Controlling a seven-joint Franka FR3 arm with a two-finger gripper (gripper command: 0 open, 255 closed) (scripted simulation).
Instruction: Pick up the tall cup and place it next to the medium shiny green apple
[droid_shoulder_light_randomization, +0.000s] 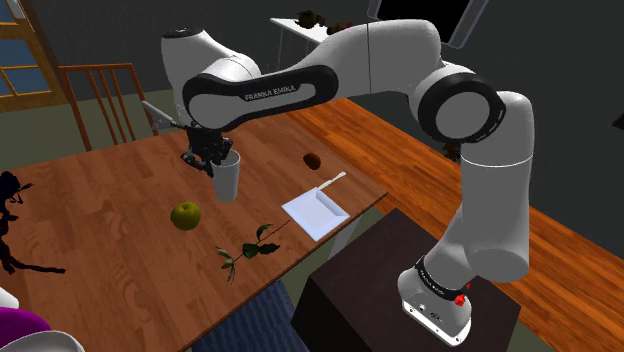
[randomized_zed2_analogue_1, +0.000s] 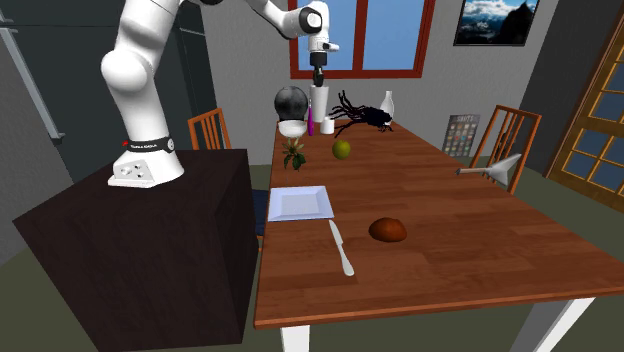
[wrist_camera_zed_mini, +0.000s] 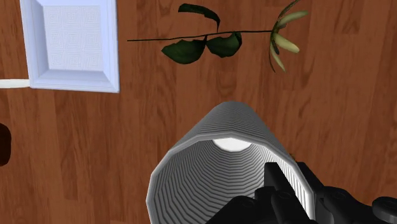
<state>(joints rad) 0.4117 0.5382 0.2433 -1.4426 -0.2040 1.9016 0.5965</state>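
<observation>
While the white Franka arm (droid_shoulder_light_randomization: 330, 70) stretches out over the wooden desk (droid_shoulder_light_randomization: 100, 200), its black pincer (droid_shoulder_light_randomization: 211, 152) is clamped on the rim of the tall cup (droid_shoulder_light_randomization: 228, 180), apparently one finger inside the wall and one outside. It's a rim grip that, I'd judge, keeps the ribbed white cup upright and its base free for setting down. The cup sits near the green apple (droid_shoulder_light_randomization: 186, 215); whether its base touches the desk, I can't tell. Lettering now: "FRANKA EMIKA" on the forearm. The base band's print is too small to read.
</observation>
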